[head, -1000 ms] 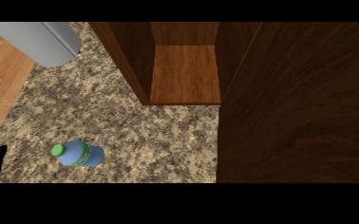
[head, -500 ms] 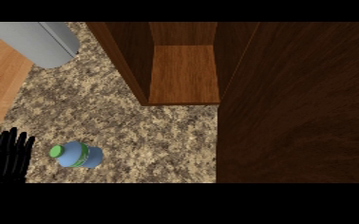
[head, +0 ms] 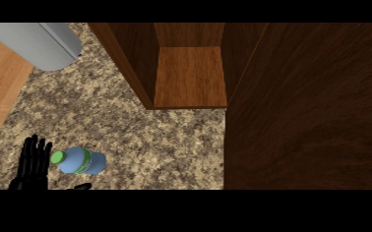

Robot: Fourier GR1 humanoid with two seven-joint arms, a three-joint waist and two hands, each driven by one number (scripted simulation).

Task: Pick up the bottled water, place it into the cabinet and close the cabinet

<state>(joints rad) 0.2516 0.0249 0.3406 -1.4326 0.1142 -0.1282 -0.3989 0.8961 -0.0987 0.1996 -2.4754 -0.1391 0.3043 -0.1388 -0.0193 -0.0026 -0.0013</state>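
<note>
Bottled water [head: 78, 160] rests on the speckled bench [head: 160, 142]. My left robot hand [head: 33, 163] waits just left of it, fingers straight and grasping nothing, ready to wrap it. The cabinet [head: 190, 76] stands open beyond it, well apart, to receive it.

Setting: kitchen. Evidence: speckled granite counter top [head: 145, 132] extends ahead and to the right of the left hand [head: 33, 163]. An open wooden cabinet [head: 190, 76] stands on it, ahead-right of the hand, with its dark door [head: 298, 108] further right. Wood floor [head: 11, 78] lies ahead-left.
</note>
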